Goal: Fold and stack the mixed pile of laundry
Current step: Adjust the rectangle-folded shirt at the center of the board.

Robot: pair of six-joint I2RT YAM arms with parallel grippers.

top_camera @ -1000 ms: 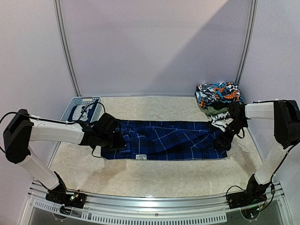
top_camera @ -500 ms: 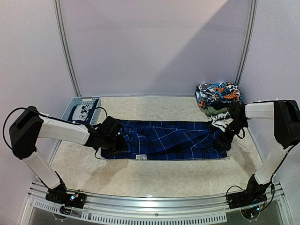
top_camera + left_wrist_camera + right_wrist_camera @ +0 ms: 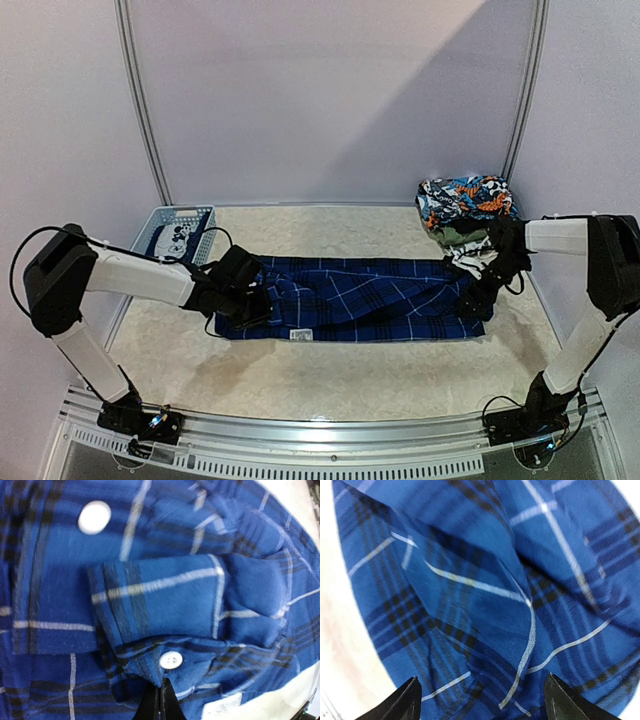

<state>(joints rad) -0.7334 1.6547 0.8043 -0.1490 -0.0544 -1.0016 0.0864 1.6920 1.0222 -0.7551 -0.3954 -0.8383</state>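
Shows a plaid shirt (image 3: 360,300) spread flat and wide across the middle of the table (image 3: 330,375). Pinches its left end in the left claw (image 3: 250,300), clenched tight on cloth just below a white button (image 3: 170,660). Holds the right claw (image 3: 478,298) released, fingers (image 3: 405,700) wide apart, low over the shirt's right end. Has a stack of bright printed clothes (image 3: 465,200) at the far right corner, and a blue basket (image 3: 165,222) holding a dark printed shirt (image 3: 175,240) at far left

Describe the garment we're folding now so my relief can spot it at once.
On the pale speckled table, look at the middle. The blue-and-black plaid shirt lies spread flat there, unlike the bunched orange-and-blue patterned garments at the far right.
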